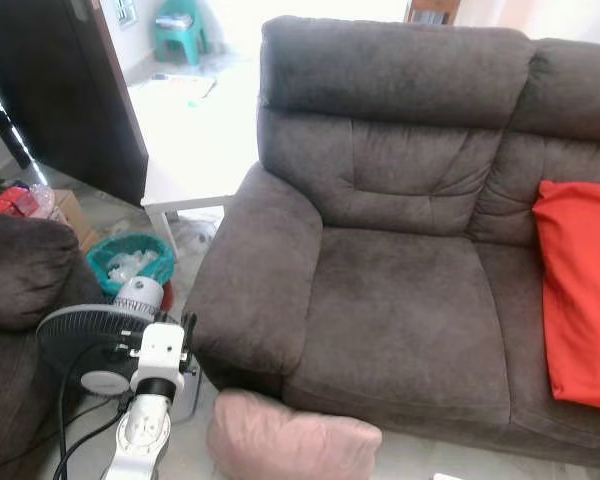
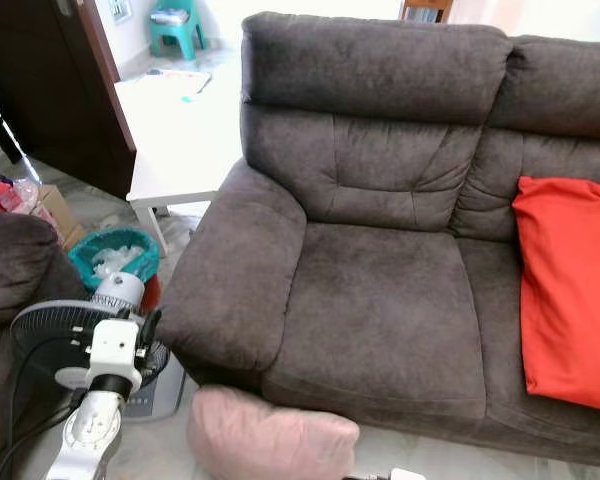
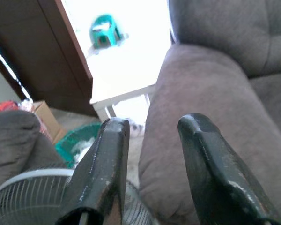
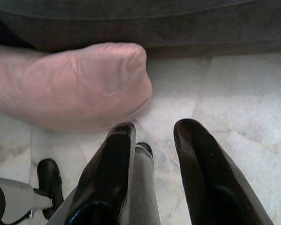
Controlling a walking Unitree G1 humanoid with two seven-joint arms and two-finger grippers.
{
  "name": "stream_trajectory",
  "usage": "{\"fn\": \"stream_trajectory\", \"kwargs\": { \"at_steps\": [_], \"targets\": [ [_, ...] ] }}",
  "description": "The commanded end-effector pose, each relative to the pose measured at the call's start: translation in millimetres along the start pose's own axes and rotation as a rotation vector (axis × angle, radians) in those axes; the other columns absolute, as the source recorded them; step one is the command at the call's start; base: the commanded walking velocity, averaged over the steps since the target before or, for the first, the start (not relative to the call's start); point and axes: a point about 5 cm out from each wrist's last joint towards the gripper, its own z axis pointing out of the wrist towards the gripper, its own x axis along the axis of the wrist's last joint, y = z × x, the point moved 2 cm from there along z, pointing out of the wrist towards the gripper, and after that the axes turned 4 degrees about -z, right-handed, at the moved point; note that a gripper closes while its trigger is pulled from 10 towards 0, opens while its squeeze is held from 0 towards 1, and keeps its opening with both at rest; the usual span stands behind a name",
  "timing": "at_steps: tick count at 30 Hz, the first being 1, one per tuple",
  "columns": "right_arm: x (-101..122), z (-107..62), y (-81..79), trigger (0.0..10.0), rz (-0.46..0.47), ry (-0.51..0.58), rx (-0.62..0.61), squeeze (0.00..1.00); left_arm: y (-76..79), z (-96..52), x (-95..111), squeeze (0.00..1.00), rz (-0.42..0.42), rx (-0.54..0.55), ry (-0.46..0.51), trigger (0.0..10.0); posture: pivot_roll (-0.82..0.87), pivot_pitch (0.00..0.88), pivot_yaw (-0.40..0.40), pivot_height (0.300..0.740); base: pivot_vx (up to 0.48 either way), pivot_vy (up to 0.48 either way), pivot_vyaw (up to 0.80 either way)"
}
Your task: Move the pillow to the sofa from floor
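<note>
With the pink pillow (image 1: pixel 290 438) on the floor at the bottom centre, against the sofa (image 1: pixel 400 310) front, we hold both parted, empty grippers, left gripper (image 3: pixel 152 140) up by the armrest and right gripper (image 4: pixel 152 136) near the pillow, before squeezing.

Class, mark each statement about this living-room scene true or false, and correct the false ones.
1. The pink pillow lies on the floor against the sofa's front. True.
2. The left hand grips the pink pillow. False: it is open and empty, raised near the sofa's armrest.
3. A red cushion rests on the sofa. True.
4. The right hand is shut on the pillow. False: it is open, above the floor beside the pillow.
5. A fan stands by the armrest. True.
</note>
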Motion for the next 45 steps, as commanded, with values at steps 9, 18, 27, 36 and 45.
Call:
{"fn": "stream_trajectory", "kwargs": {
  "at_steps": [9, 18, 27, 36, 45],
  "targets": [
    [11.1, -4.3, 0.3, 10.0, 0.044, 0.143, 0.01, 0.0, 5.1, -6.7, 8.3, 0.0, 0.01, -0.005, 0.009, 10.0, 0.1, 0.005, -0.028, 0.74, 0.0, 0.0, 0.0],
    [18.1, -6.6, -1.9, 10.0, 0.035, 0.217, 0.053, 0.0, 7.8, -7.0, 12.6, 0.0, 0.001, -0.007, 0.004, 10.0, 0.1, 0.0, -0.03, 0.74, 0.0, 0.0, 0.0],
    [21.5, -8.0, -2.9, 10.0, 0.038, 0.255, 0.066, 0.0, 11.7, -6.1, 13.8, 0.0, -0.009, -0.017, -0.013, 10.0, 0.09, 0.0, -0.03, 0.74, 0.0, 0.0, 0.0],
    [27.6, -9.7, -2.5, 10.0, 0.067, 0.313, 0.058, 0.0, 11.3, -3.7, 15.6, 0.0, -0.009, -0.021, -0.016, 10.0, 0.09, 0.0, -0.029, 0.74, 0.0, 0.0, 0.0],
    [204.6, 14.3, 6.4, 10.0, 0.028, 0.713, 0.057, 0.0, 9.7, -3.4, 16.7, 0.0, -0.008, -0.017, -0.016, 10.0, 0.1, 0.008, -0.028, 0.74, 0.0, 0.0, 0.0]
  ]
}}
